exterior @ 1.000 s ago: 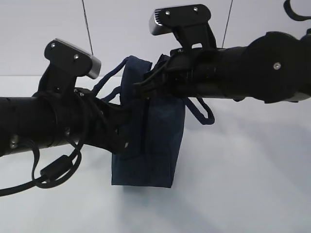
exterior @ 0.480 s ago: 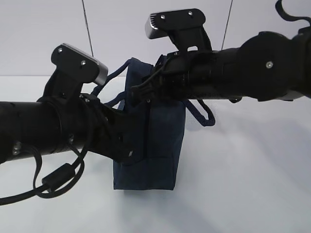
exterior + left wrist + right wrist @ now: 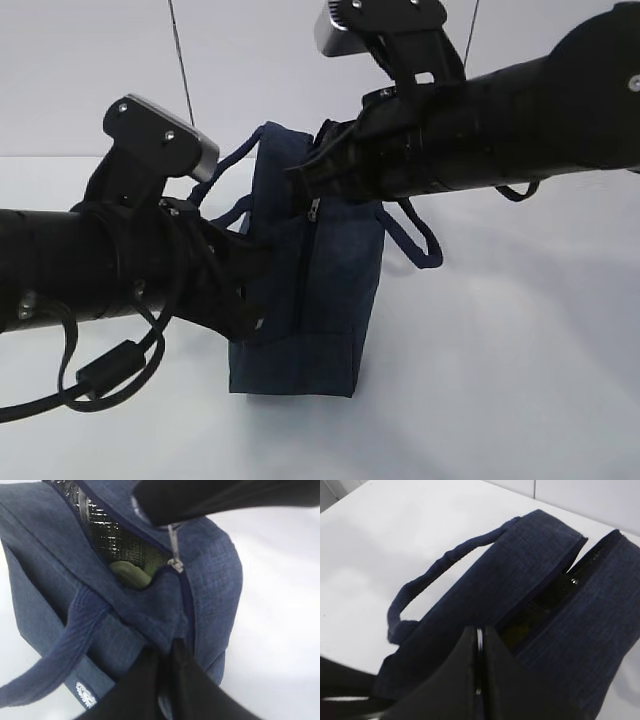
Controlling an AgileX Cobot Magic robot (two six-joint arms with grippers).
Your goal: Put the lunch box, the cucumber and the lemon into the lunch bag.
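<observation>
The navy lunch bag (image 3: 322,300) stands upright on the white table. My left gripper (image 3: 165,650) is shut on a fold of the bag's fabric just below the zipper's end; in the exterior view it (image 3: 255,295) presses against the bag's left side. My right gripper (image 3: 479,634) is shut on the zipper's metal ring pull (image 3: 173,542), in front of the bag, below its top (image 3: 302,178) edge. The zipper slider (image 3: 175,566) sits low, and the gap shows silver foil lining (image 3: 107,535) and a green piece (image 3: 131,574); I cannot tell whether it is lunch box or cucumber. The lemon is hidden.
The bag's loop handles hang loose on both sides (image 3: 418,238) (image 3: 432,572). Both black arms cross in front of the exterior camera and hide much of the table (image 3: 520,380). A white wall stands behind.
My right arm has shifted only slightly, still pinching the ring pull. The bag shifted a little and its zipper slider now shows. The left arm has barely moved.
</observation>
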